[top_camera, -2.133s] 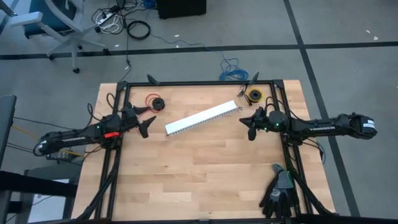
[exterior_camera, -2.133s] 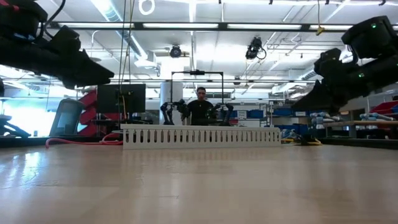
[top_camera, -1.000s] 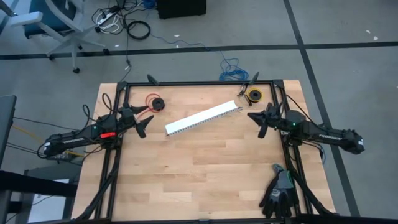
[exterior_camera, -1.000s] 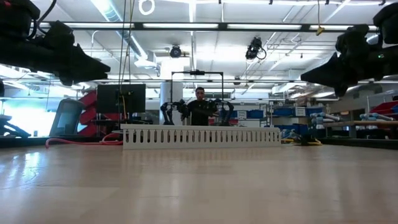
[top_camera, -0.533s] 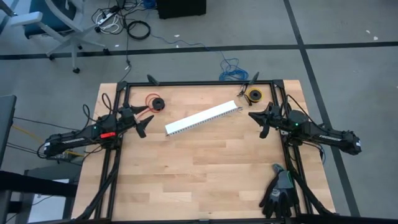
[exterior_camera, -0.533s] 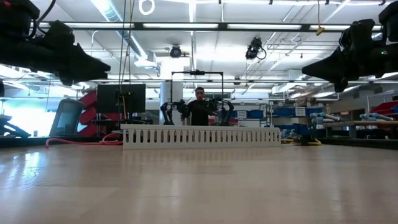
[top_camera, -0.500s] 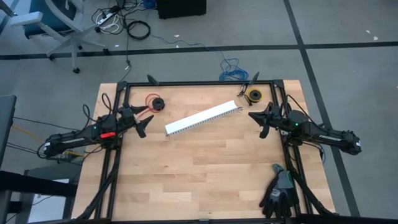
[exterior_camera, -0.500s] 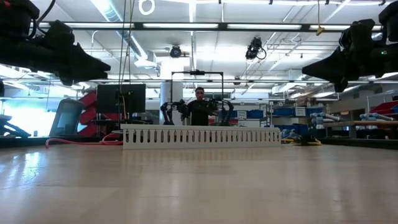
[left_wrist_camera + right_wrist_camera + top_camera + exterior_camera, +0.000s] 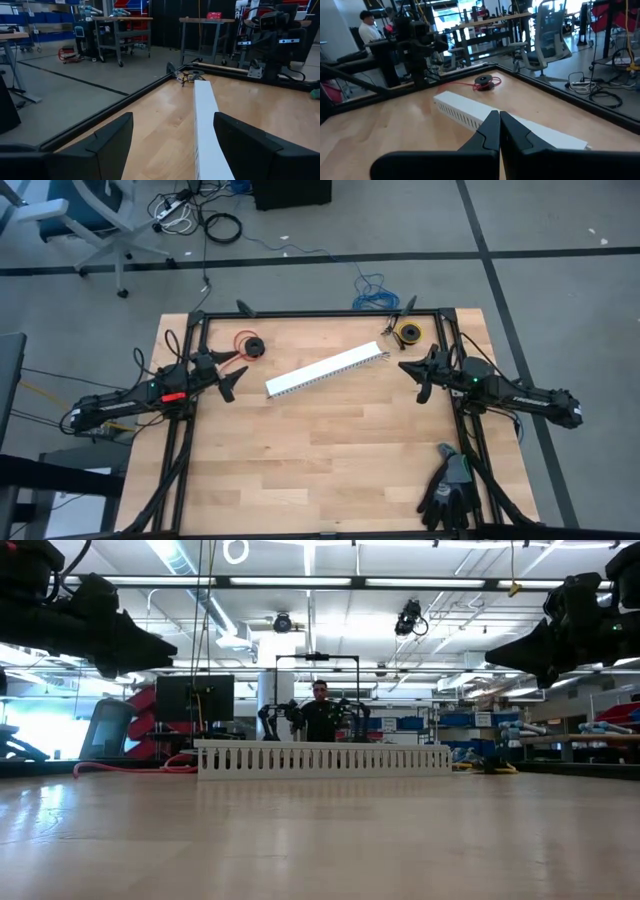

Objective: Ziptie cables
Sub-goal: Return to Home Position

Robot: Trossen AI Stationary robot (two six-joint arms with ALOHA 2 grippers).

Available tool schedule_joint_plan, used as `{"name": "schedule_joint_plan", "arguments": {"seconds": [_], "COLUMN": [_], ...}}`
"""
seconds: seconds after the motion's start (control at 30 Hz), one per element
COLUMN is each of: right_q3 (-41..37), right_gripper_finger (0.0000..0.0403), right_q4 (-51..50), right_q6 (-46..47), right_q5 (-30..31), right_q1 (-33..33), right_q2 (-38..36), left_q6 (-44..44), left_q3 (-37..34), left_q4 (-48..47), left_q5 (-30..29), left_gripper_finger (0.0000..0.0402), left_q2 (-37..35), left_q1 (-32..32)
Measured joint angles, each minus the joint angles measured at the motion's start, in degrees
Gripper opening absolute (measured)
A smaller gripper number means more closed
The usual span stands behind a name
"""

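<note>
Lighting check: bright, even, nearly all from overhead.
Ceiling strip lights [image 9: 300, 582] run across the low view. Against them my left hand [image 9: 165, 648] and right hand [image 9: 495, 652] go to black silhouettes. The worktop [image 9: 320, 840] picks up a pale sheen there. From above it's flat-lit and the shadows are faint and soft. In the right wrist view there's a blown-out bright patch [image 9: 460, 6] at the back of the room. The left wrist view is dimmer, with a dark backdrop.
</note>
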Motion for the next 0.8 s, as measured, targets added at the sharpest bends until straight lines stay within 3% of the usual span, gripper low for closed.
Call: {"name": "schedule_joint_plan", "arguments": {"seconds": [0.33,0.8], "right_q3": [0.11,0.15], "right_gripper_finger": [0.0,0.0], "right_q4": [-0.05,3.29], "right_q6": [-1.08,-1.02], "right_q5": [2.31,2.3], "right_q1": [0.0,0.0], "right_q2": [0.55,6.97], "left_q6": [0.12,0.14], "left_q3": [0.01,-0.25], "left_q4": [-0.09,1.71], "left_q5": [-0.27,-0.13], "left_gripper_finger": [0.0287,0.0287], "left_q2": [0.81,3.02], "left_q1": [0.0,0.0]}}
